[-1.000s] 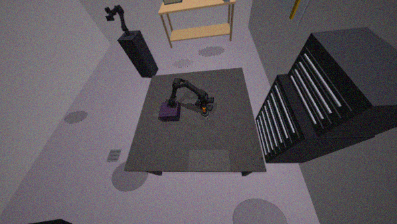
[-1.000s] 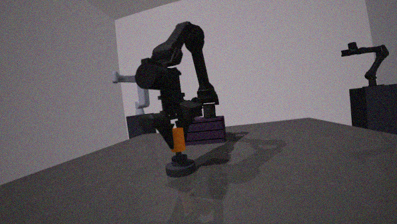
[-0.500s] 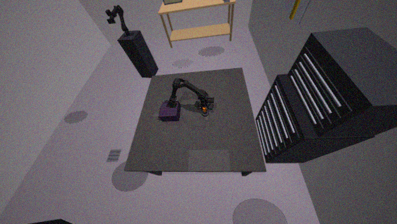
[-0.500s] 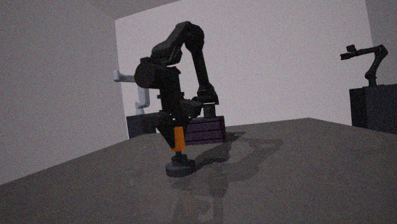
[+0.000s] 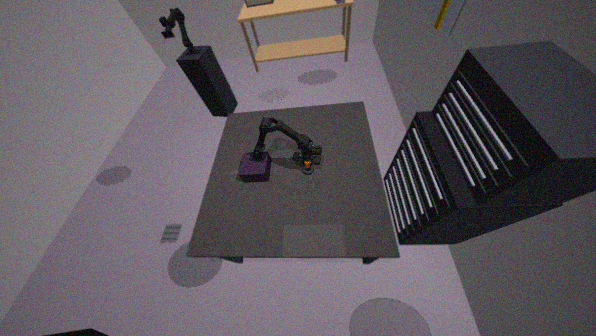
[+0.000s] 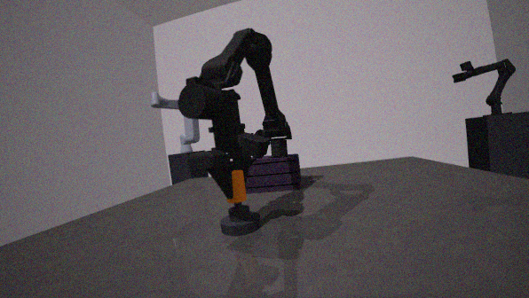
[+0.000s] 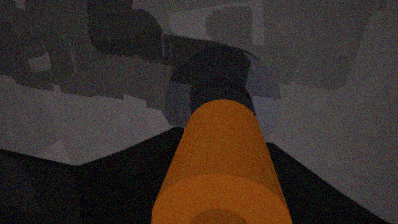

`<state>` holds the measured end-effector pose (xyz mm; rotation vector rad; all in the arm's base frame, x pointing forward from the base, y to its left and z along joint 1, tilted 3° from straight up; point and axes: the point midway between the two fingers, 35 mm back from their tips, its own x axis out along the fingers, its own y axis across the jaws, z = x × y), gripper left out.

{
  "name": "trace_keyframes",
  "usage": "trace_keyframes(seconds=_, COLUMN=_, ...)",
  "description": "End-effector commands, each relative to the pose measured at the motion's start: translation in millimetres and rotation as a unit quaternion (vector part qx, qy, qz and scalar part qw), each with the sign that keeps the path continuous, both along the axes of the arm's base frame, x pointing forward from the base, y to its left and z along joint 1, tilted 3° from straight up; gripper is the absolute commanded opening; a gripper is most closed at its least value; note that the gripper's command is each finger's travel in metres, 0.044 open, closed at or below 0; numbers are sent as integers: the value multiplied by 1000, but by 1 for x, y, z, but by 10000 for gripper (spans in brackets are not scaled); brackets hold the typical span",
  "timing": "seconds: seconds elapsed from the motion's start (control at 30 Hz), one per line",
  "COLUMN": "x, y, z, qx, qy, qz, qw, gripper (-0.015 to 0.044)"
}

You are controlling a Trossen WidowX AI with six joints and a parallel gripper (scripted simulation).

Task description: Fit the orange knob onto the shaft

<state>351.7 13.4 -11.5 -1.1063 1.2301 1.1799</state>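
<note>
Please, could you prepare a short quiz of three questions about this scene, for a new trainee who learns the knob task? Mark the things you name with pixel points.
1. True or false: the orange knob [image 5: 307,164] [image 6: 239,186] [image 7: 222,145] is already seated all the way down on the round pedestal [image 5: 307,171] [image 6: 240,225].
2. Which is between the fingers of the gripper [image 5: 307,161] [image 6: 235,186] [image 7: 223,165]? A) the pedestal; B) the orange knob; C) nothing.
3. Fill in the word: the arm stands on a base block [image 5: 255,170] [image 6: 272,175] whose colour is ____.

Key: 1. False. 2. B. 3. Purple.
</note>
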Motion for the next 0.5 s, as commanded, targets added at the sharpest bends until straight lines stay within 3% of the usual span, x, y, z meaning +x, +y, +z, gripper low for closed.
trace_keyframes(seconds=0.0, x=3, y=0, z=0, qx=-1, qy=-6, qz=3, qw=1000, gripper=0)
trace_keyframes(seconds=0.27, x=2, y=0, z=5, qx=-1, qy=-6, qz=7, qw=1000, gripper=0)
trace_keyframes(seconds=0.47, x=0, y=0, z=6, qx=0, qy=-10, qz=102, qw=995, gripper=0)
